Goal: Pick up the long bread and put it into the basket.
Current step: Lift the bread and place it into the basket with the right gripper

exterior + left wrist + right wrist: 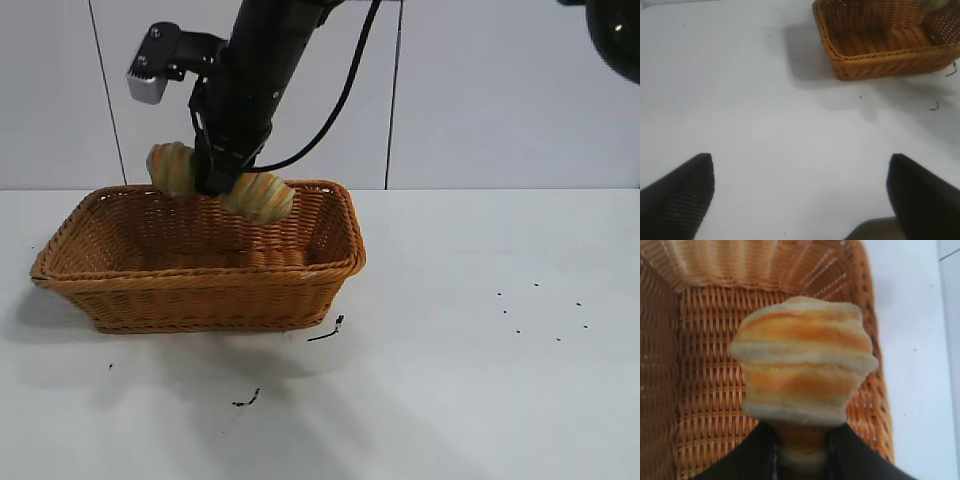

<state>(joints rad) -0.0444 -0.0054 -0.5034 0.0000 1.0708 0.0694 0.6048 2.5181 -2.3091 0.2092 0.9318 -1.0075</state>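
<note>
The long bread [262, 195] is a tan loaf with orange-brown ridges, held level just above the back rim of the woven wicker basket [200, 300]. My right gripper [215, 180] is shut on its middle, so both ends stick out. In the right wrist view the bread [802, 360] hangs from the right gripper [802, 432] over the basket's floor [705, 390]. My left gripper [800, 165] is open and empty over bare table, well away from the basket [880, 60]. It does not show in the exterior view.
Small dark scraps lie on the white table in front of the basket [325, 333] and nearer the front [247, 400]. A few specks dot the right side [540, 310]. A dark rig part [615, 35] shows at the top right.
</note>
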